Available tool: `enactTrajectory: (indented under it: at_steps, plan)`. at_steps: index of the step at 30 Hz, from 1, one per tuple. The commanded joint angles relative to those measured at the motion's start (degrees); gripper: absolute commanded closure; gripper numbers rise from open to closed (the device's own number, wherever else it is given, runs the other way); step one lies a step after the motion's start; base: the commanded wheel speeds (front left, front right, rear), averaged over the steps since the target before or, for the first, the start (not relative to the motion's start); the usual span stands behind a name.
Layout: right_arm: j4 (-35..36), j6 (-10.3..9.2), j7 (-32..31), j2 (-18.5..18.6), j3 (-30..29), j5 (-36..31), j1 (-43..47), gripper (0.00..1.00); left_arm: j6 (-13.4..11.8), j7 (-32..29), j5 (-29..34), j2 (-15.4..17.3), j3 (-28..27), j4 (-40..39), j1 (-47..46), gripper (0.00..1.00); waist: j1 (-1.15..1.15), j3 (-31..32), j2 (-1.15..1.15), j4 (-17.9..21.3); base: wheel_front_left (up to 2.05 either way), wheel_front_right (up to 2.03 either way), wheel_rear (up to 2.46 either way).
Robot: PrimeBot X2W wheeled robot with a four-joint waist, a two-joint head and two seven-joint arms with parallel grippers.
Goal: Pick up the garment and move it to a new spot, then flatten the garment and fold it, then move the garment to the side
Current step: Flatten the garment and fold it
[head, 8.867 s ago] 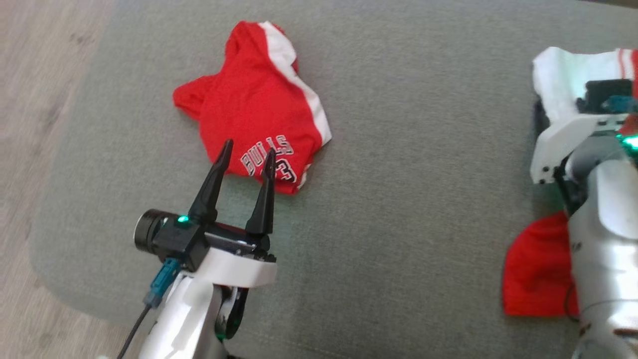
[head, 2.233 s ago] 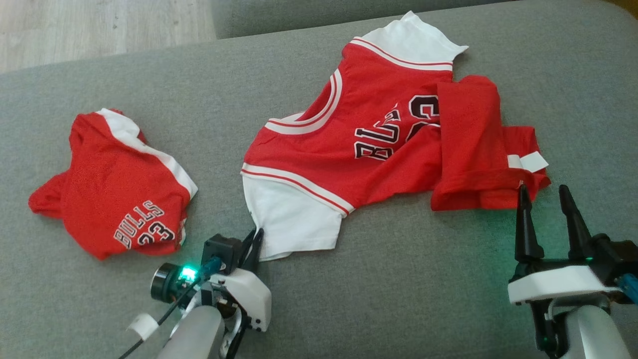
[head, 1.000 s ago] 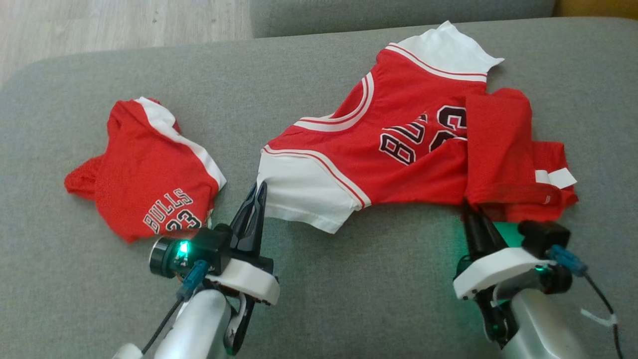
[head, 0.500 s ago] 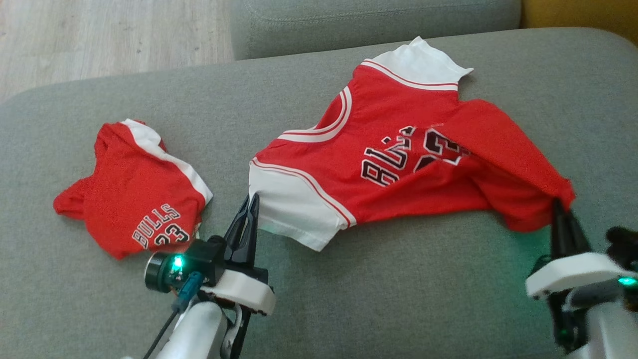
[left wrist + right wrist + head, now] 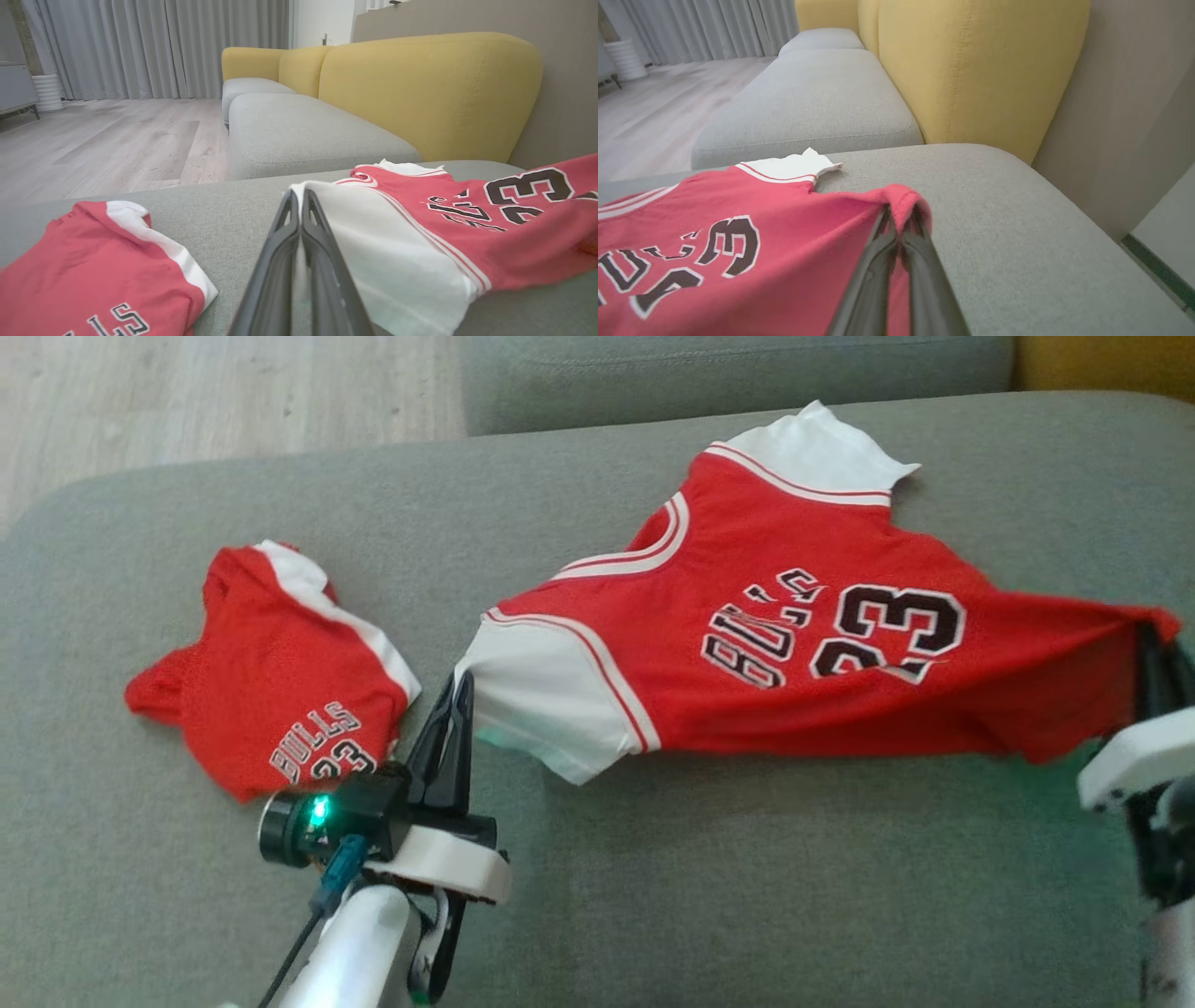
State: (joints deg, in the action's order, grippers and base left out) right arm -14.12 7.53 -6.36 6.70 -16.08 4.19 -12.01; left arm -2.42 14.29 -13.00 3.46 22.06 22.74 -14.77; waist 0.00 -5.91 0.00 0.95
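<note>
The garment is a red jersey with white sleeves and "BULLS 23" on it, stretched across the grey sofa seat. My left gripper is shut on its white sleeve corner at the left end. My right gripper is shut on the red hem corner at the right end, pulling that side taut and slightly off the cushion. The far white sleeve lies flat on the seat.
A second red garment marked "BULLS 23" lies crumpled on the cushion's left part, close to my left gripper. Another grey seat and yellow backrests stand behind. Wooden floor lies beyond the cushion's far left edge.
My right gripper closed on the folded-over red hem and pulled it to the right, unfolding the jersey so the full "23" shows. The left gripper kept its hold on the sleeve.
</note>
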Motion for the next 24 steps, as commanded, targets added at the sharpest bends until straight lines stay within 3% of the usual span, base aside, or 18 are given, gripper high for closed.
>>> enactTrajectory:
  at_steps: [1, 10, 16, 17, 19, 20, 23, 24]
  plan:
    - [1.5, -0.04, -0.5, 2.1, 0.6, -1.7, -3.1, 1.0, -0.4, 0.7, 0.6, 0.9, -2.4, -2.6, -1.7, 1.0, 0.0, -0.7, 0.0, -0.9, 0.0, 0.0, 0.0]
    - [-6.1, -0.04, -2.9, 6.0, 1.6, -8.0, -10.4, 1.0, -0.1, 0.7, 2.1, 1.0, -3.4, -5.5, -2.7, 1.0, 0.0, -3.7, 0.0, -4.0, 0.0, 0.0, 0.0]
    - [-14.6, -0.04, -0.9, 7.9, 4.3, -10.2, -17.6, 1.0, 0.8, 0.7, 2.8, 0.8, -3.4, -5.5, -3.6, 1.0, 0.0, -5.6, 0.0, -5.3, 0.0, 0.0, 0.0]
    - [-16.1, -0.04, 0.1, 8.2, 4.8, -10.8, -18.9, 0.0, 1.0, 0.7, 2.9, 0.8, -3.3, -5.3, -3.8, 1.0, 0.0, -5.9, 0.0, -5.4, 0.0, 0.0, 0.0]
    - [-19.5, -0.04, 1.6, 8.7, 5.5, -12.4, -21.2, 0.0, 1.3, 0.7, 3.1, 0.8, -3.0, -4.6, -4.2, 1.0, 0.0, -6.2, 0.0, -5.5, 0.0, 0.0, 0.0]
    - [-20.9, -0.04, 2.6, 8.7, 5.6, -13.2, -22.2, 0.0, 1.5, 0.7, 3.3, 0.8, -2.8, -4.1, -4.4, 0.88, 0.0, -6.3, 0.0, -5.5, 0.0, 0.0, 0.0]
    - [-23.7, -0.04, 5.9, 8.0, 5.3, -14.8, -24.6, 0.0, 1.7, 0.7, 3.5, 0.7, -2.6, -3.0, -4.7, 0.03, 0.0, -6.1, 0.0, -5.3, 0.0, 0.0, 0.0]
    - [-24.1, -0.04, 7.1, 7.7, 5.3, -15.4, -24.9, 0.0, 1.6, 0.7, 3.6, 0.7, -2.7, -2.7, -4.7, 0.0, 0.0, -5.9, 0.0, -5.1, 0.0, 0.0, 0.0]
